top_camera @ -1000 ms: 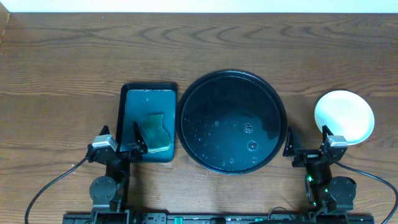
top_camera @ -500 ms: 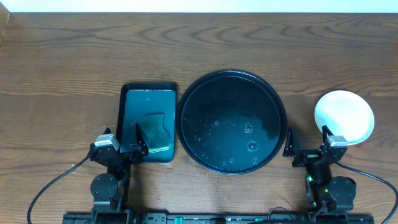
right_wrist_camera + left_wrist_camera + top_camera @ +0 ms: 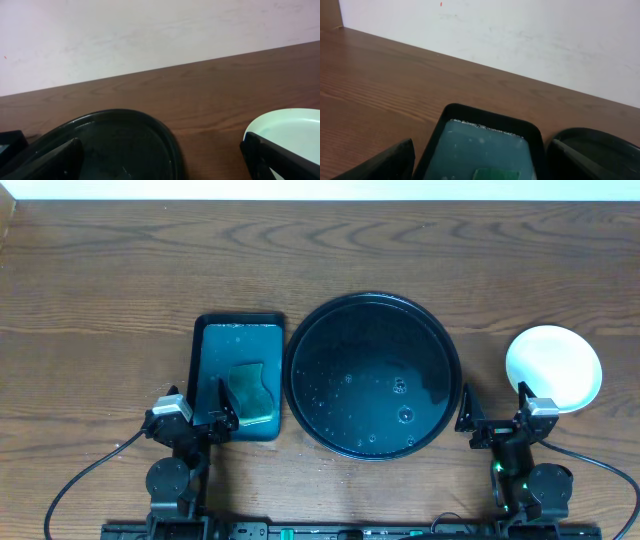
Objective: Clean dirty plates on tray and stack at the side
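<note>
Left gripper [image 3: 195, 402] is raised above the near edge of the table [image 3: 100, 280] with its two fingers spread wide and nothing between them. Directly ahead of it, partly framed by those fingers, lies a rectangular dark teal tray [image 3: 215, 340]. A green sponge [image 3: 250, 393] rests on the near end of that tray, close to the gripper's right finger. In the left wrist view only a sliver of the sponge shows at the bottom edge.

The right gripper [image 3: 492, 405] is likewise near the table's front edge, its jaws fully apart and gripping nothing. Ahead of it and to its left is the round black tray [image 3: 340, 345], glossy and dotted with water droplets, with no plate on it. This tray lies between the two grippers, just beside the teal tray on the left gripper's right.

The plates [image 3: 553, 367] are ahead of the right gripper and to its right, on bare wood apart from the black tray. From above they read as one pale round disc, so how many are stacked there cannot be told. The gripper's right finger appears to overlap their near edge in the overhead view; whether it touches them is unclear.
</note>
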